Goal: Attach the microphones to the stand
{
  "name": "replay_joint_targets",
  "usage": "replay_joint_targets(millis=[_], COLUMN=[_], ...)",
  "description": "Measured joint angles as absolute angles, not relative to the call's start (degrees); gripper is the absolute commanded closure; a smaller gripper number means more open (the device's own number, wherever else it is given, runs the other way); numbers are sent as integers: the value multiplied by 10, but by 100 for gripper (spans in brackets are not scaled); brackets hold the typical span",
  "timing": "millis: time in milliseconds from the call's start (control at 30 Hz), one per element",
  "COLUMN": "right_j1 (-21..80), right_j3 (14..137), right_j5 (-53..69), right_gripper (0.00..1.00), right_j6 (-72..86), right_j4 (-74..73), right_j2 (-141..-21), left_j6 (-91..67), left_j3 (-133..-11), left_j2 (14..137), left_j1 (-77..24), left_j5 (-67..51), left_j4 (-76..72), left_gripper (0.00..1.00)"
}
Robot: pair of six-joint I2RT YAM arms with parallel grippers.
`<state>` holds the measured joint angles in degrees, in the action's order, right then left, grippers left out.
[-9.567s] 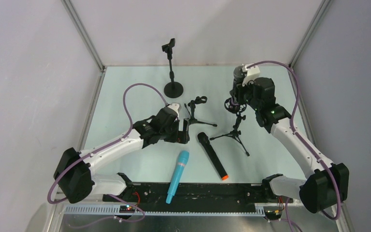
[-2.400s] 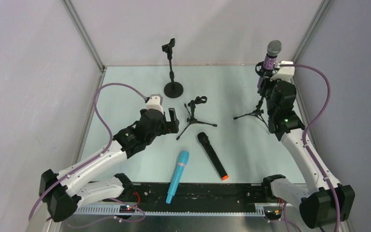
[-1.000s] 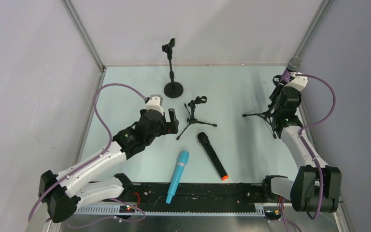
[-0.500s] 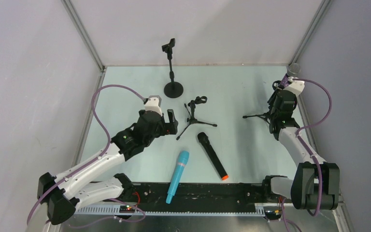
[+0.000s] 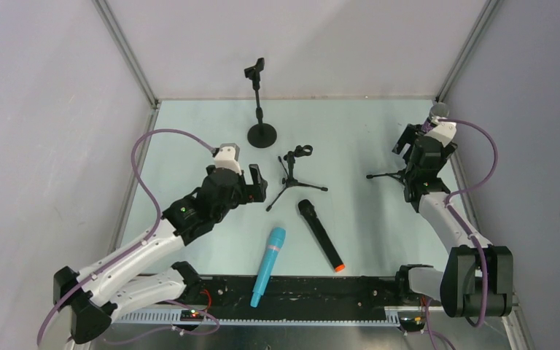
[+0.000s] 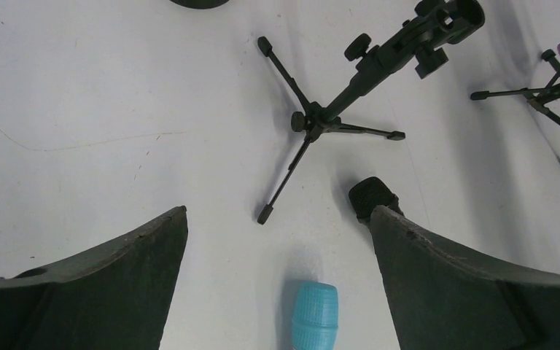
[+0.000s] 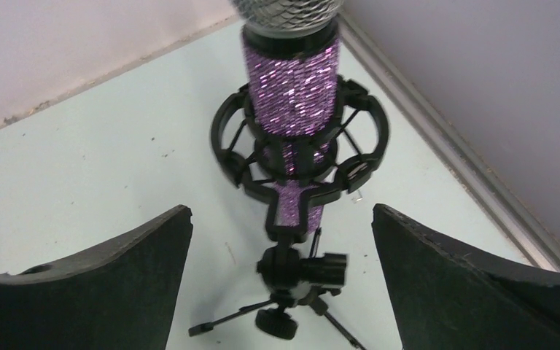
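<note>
The glittery purple microphone (image 7: 292, 80) with its silver mesh head stands upright in the ring mount of a tripod stand (image 7: 302, 266) at the table's right rear (image 5: 438, 110). My right gripper (image 7: 281, 211) is open, one finger on each side of that stand, touching nothing. On the table near the front lie the cyan microphone (image 5: 267, 265) and the black microphone with an orange end (image 5: 321, 235). My left gripper (image 6: 278, 211) hangs open and empty above the cyan head (image 6: 315, 317), next to the black head (image 6: 370, 197).
A small tripod stand with an empty clip (image 5: 292, 171) stands mid-table, just right of my left gripper (image 5: 257, 179). A tall stand on a round base (image 5: 259, 102) is at the back. The right wall's metal rail (image 5: 458, 175) runs close behind my right gripper (image 5: 417, 140).
My right gripper has opened and let go of the purple microphone, which now stands in its tripod. The left arm has drifted slightly.
</note>
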<state>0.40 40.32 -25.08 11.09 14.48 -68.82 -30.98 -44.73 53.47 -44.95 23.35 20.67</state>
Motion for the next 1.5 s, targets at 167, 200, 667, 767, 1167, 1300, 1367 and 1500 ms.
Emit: replay_joint_targets(millis=[167,200,667,767,1167,1300,1367,1500], right_j1=[33,38,134,157,266,276,277,277], right_j3=[403,403,402,410,446,453,465,500], right_j5=[-251,-252,-289,-295,-298,-253,-210,-118], right_gripper=[1,1,1,1,1,1,1,1], right_j6=[110,109,58,47,-16,-17,-17,-12], right_j4=[125,120,31,13,-29,-34,-44,-67], right_j2=[-674,-669,-494,-468,-468,-487,-508,-566], left_j6=[-309,-308,-294,-293,-294,-294,-294,-294], left_j3=[-447,-447,-447,-447,-447,-447,-447,-447], left_j2=[521,520,512,508,504,506,506,506], left_j1=[-449,-449,-450,-450,-450,-450,-450,-450], left_j5=[234,234,243,253,269,268,268,267], left_j4=[206,206,206,206,200,198,198,198], left_gripper=[2,2,2,2,1,2,2,2])
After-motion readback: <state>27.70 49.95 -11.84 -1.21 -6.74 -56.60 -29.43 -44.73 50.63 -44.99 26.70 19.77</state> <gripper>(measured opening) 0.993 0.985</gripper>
